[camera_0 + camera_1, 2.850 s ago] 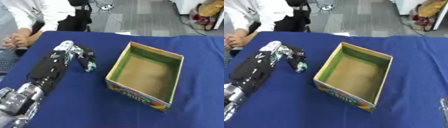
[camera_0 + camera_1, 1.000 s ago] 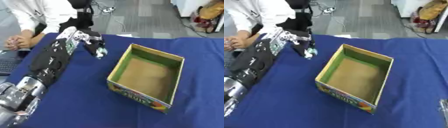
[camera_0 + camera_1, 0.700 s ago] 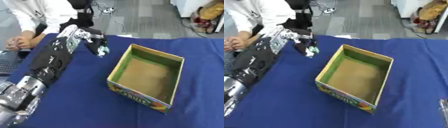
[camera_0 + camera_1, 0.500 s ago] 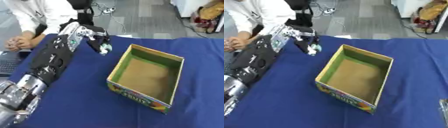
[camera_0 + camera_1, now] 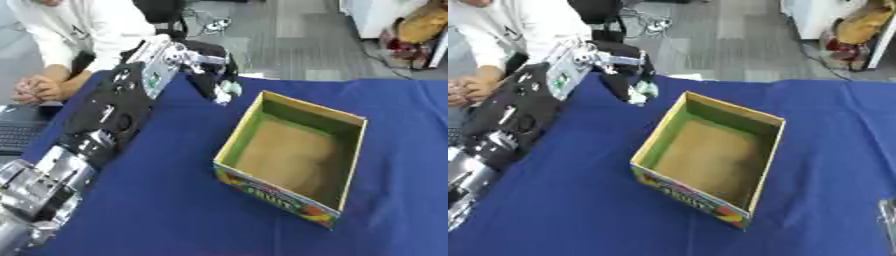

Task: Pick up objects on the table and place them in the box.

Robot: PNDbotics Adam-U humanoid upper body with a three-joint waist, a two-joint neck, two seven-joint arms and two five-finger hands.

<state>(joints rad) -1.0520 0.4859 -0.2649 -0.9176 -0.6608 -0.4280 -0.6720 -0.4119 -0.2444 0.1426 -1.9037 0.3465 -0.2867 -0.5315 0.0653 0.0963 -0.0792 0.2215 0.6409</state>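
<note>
Left eye view shows you the blue table [image 5: 157, 200], then the open box [image 5: 293, 155] on it. Your left hand [image 5: 188, 62] hangs above the table just left of the box's far corner, fingers curled round a small pale object [image 5: 227, 90].

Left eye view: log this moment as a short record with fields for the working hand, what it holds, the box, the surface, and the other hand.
working hand: left robot hand, raised beside the box's far left corner
held item: small pale object, fingers curled round it; kind unclear
box: open cardboard box, green inner walls, nothing visible inside
surface: blue tablecloth
right robot hand: only a sliver at the lower right edge of the right eye view; fingers not visible
</note>
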